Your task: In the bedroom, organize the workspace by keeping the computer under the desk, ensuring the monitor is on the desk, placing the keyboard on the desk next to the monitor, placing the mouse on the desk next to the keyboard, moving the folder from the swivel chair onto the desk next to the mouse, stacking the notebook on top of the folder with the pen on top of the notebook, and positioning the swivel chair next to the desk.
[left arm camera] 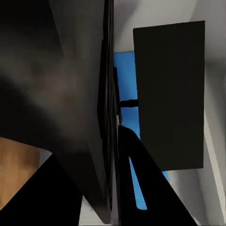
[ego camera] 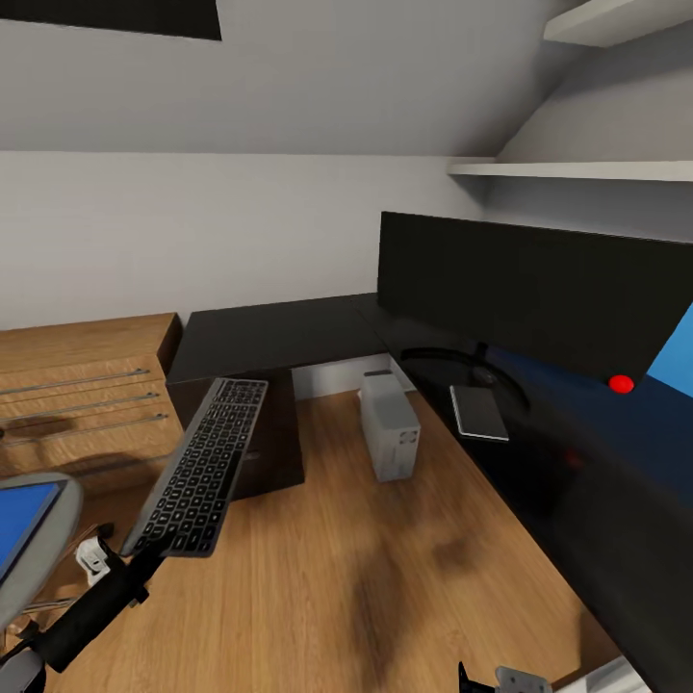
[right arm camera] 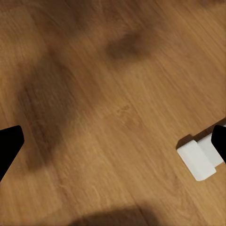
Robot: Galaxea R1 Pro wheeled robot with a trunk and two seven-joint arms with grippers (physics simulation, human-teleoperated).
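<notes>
My left gripper point(ego camera: 135, 558) is shut on the near end of the black keyboard point(ego camera: 197, 467), which hangs tilted in the air over the floor, left of the desk point(ego camera: 279, 332). In the left wrist view the keyboard point(left arm camera: 106, 117) runs edge-on between the fingers. The monitor point(ego camera: 529, 289) stands on the desk's right wing, with the dark grey notebook point(ego camera: 478, 412) lying by its stand. The grey computer point(ego camera: 390, 438) sits on the floor at the desk's edge. The swivel chair point(ego camera: 48, 568) holds the blue folder point(ego camera: 21, 520) at lower left. My right gripper point(right arm camera: 113, 141) is open above bare floor.
A low wooden chest of drawers stands against the back wall, at left. Black drawers point(ego camera: 274, 452) stand under the desk's back wing, just behind the keyboard. Wall shelves point(ego camera: 577, 168) hang above the monitor. A white block point(right arm camera: 200, 157) rests on the wooden floor point(ego camera: 366, 577) near my right gripper.
</notes>
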